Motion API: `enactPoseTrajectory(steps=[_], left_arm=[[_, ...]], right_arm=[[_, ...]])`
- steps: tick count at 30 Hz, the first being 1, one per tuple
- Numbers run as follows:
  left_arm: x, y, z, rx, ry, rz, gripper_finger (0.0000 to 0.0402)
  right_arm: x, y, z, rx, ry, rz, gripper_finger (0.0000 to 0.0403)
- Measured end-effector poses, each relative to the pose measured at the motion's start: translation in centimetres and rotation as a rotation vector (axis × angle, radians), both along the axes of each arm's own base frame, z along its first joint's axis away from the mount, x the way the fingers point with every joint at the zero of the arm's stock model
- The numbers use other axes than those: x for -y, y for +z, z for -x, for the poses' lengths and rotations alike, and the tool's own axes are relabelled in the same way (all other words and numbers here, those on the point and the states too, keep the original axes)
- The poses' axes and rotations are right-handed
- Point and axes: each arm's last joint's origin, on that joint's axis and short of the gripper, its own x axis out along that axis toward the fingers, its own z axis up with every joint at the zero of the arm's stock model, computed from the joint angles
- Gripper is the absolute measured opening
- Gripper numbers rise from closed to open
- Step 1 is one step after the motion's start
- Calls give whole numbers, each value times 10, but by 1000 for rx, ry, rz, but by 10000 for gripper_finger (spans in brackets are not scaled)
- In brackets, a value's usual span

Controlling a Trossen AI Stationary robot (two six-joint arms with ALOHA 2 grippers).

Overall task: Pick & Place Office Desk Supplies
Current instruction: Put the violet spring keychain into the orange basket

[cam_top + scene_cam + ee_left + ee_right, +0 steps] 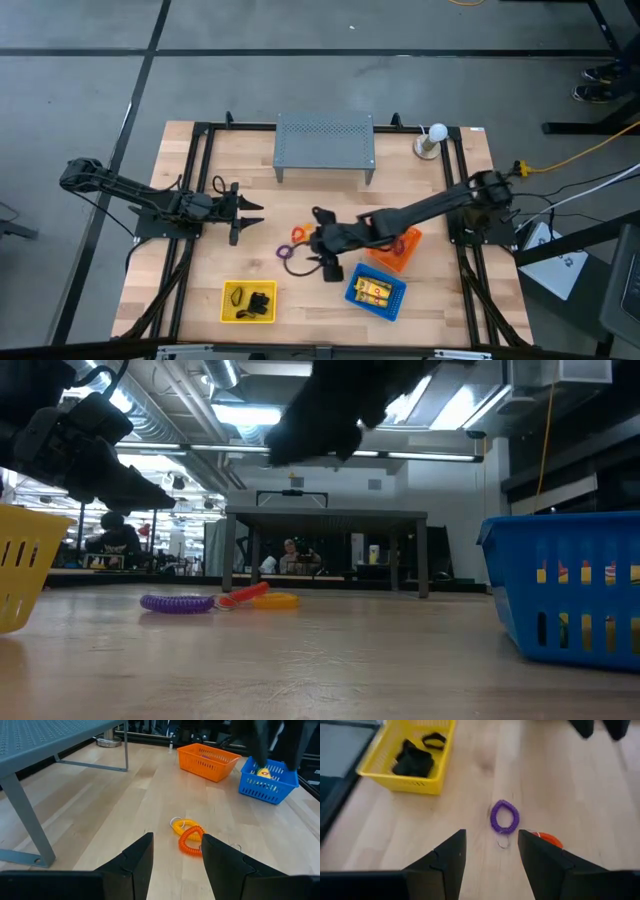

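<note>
On the pale wooden table (250, 265), coiled loops (220, 601) lie under two partly open, empty end effectors.

Illumination is even and diffuse from overhead. In the low view, ceiling light panels (245, 410) appear bright and partly overexposed; the arms in front of them read as dark, blurred silhouettes without surface detail. The near tabletop (320, 670) in this view is soft, and the blue basket (570, 595) at the edge is slightly out of focus. In the high view, exposure is balanced; shadows beneath the arms are faint and soft-edged. The left wrist view is sharp at mid-range, with mild sheen on the wood. The right wrist view is softer overall, with blur toward the yellow basket (407, 757).
</note>
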Motion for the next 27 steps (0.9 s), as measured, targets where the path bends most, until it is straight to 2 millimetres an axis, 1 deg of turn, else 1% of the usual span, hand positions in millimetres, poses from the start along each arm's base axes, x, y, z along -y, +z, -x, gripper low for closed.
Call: enactPoseTrajectory(steps=[6,14,21,27], left_arm=[[0,0,0,-1,0,0,161],[0,-1,0,-9,1,0,161],[0,-1,0,-8,2,3,161],[0,-1,0,-8,7,3,161]], right_arm=[[0,-19,-28,-33,28,-1,180],[4,-44,-50,-79,62,43,180],[5,-58,-57,-104,94,30,180],[8,-56,-59,-77,96,32,180]])
